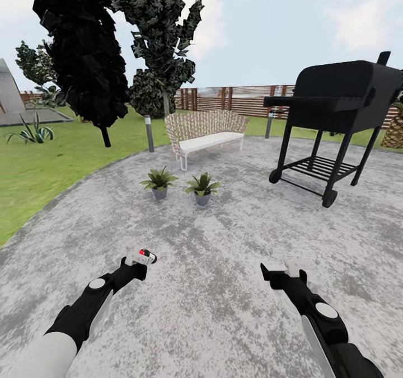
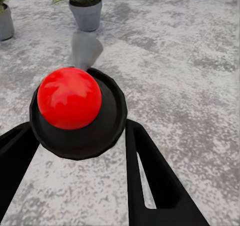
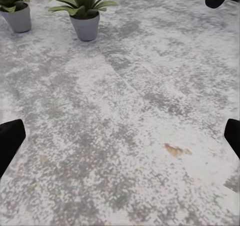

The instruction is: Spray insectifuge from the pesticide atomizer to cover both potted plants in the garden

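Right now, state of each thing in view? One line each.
left gripper: shut on the pesticide atomizer
pesticide atomizer: held, red tip up toward the wrist camera
right gripper: open, holding nothing
potted plants: upright, side by side on the paving, apart from both grippers
grill: lid closed
wicker bench: upright, unoccupied

I can read no lettering, number, brand or sign anywhere. The pesticide atomizer (image 1: 145, 254) held in my left gripper (image 1: 140, 259), at the lower left of the head view, shows me only its red tip and dark collar, with no print I can make out. The black grill (image 1: 336, 104) at the upper right carries no readable mark either.
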Motion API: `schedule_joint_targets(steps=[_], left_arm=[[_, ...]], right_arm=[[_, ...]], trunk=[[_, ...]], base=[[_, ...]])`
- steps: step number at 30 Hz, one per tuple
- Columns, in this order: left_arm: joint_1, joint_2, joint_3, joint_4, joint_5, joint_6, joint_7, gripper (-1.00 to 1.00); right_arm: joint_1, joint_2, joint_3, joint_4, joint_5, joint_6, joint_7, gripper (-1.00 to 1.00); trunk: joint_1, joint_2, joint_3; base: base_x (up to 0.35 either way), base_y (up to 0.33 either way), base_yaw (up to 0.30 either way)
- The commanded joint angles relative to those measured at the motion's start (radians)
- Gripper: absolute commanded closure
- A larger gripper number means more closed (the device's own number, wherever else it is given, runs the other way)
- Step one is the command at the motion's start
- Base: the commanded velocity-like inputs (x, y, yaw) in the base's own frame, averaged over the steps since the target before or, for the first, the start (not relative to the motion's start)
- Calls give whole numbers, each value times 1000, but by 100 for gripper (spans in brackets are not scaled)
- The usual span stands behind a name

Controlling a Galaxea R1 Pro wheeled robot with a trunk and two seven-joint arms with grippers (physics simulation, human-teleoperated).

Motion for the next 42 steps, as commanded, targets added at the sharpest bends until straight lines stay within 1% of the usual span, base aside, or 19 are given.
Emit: schedule_joint_targets(steps=[1, 7, 27, 33, 42], left_arm=[[0, 0, -2, 0, -5, -2, -1, 100], [0, -1, -2, 0, -5, -2, -1, 100], [0, 1, 0, 0, -5, -4, -1, 100], [0, 5, 4, -1, -4, -7, -1, 100], [0, 8, 7, 1, -4, -7, -1, 100]], right_arm=[[0, -1, 0, -1, -9, 4, -1, -100], [0, -1, 0, 0, -8, 5, -1, -100], [-1, -1, 0, 4, -8, 5, -1, -100], [0, -1, 0, 4, -8, 5, -1, -100], [0, -2, -1, 6, -5, 4, 0, -100]], trunk=[[-1, 0, 3], [-3, 1, 26], [-80, 141, 89], [-80, 141, 89], [-80, 141, 89]], base=[[0, 0, 0], [0, 0, 0], [0, 0, 0], [56, 0, 0], [301, 0, 0]])
